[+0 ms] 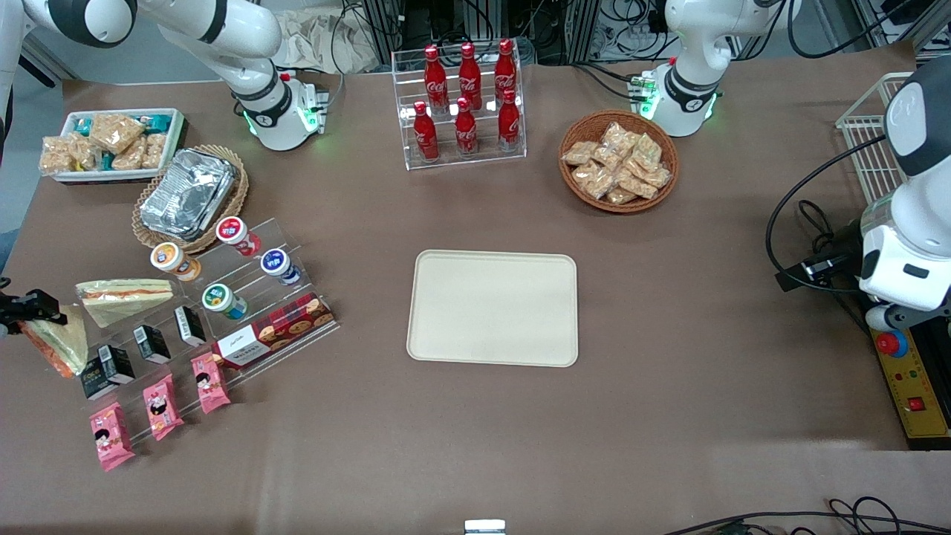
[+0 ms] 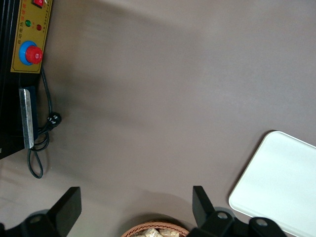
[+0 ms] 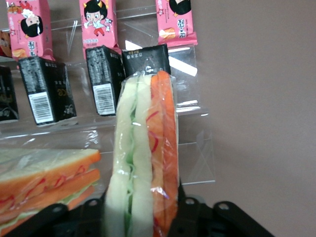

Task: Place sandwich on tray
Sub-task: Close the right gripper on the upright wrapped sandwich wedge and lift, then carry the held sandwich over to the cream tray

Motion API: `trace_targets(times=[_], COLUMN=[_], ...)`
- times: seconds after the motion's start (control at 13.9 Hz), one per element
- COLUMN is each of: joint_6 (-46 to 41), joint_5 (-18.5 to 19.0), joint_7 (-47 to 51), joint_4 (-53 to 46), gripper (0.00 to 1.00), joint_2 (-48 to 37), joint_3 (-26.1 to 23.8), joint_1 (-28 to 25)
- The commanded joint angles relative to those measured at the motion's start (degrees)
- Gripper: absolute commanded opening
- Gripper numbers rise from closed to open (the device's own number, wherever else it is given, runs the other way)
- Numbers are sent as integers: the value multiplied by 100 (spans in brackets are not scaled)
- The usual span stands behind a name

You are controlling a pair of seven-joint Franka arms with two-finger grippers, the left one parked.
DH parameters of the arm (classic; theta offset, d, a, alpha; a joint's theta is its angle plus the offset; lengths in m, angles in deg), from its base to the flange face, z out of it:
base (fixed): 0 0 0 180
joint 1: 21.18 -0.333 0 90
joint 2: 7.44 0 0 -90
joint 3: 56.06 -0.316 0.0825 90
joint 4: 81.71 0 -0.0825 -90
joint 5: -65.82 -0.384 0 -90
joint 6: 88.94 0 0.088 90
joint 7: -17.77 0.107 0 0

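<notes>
Front view. A brown counter is seen, carrying all items. The tray lies flat near the counter's middle, with nothing on it. The gripper is found at the working arm's end of the counter, at about nine o'clock from the tray and well apart from it. The sandwich is between the gripper's closing fingers, its orange layer turned toward the front camera, and appears raised off the counter. A second sandwich rests just beside it on a clear stepped display stand, at about two o'clock from the first one. Small black cartons and pink snack packets are set on the stand, nearer the front camera. A rack of red cola bottles is placed at twelve o'clock from the tray; a wicker basket of snack bags at about one o'clock.

Left wrist view. A corner of the tray and a black control box with a red button are shown on the counter.

Right wrist view. The sandwich stands on edge, wrapped in clear film, with green filling and a thick orange layer visible. The gripper fingers are still closing around its sides. The second sandwich, the black cartons and the pink packets are seen near it.
</notes>
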Motion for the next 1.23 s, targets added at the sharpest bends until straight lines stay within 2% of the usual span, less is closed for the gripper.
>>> trace_targets(times=[0.0, 0.43, 0.65, 0.94, 1.15], joint_6=[61, -35, -403, -1711, -2092], joint_5=[-135, -100, -73, -65, -65], joint_7=[-73, 14, 654, 2559, 4079], joint_4=[-161, -312, -312, -767, -874], gripper=[28, 27, 25, 25, 25], joint_2=[-57, -487, -821, -1051, -1182], joint_3=[-3, 15, -37, -29, -29], joint_1=[40, 5, -39, -573, -1170])
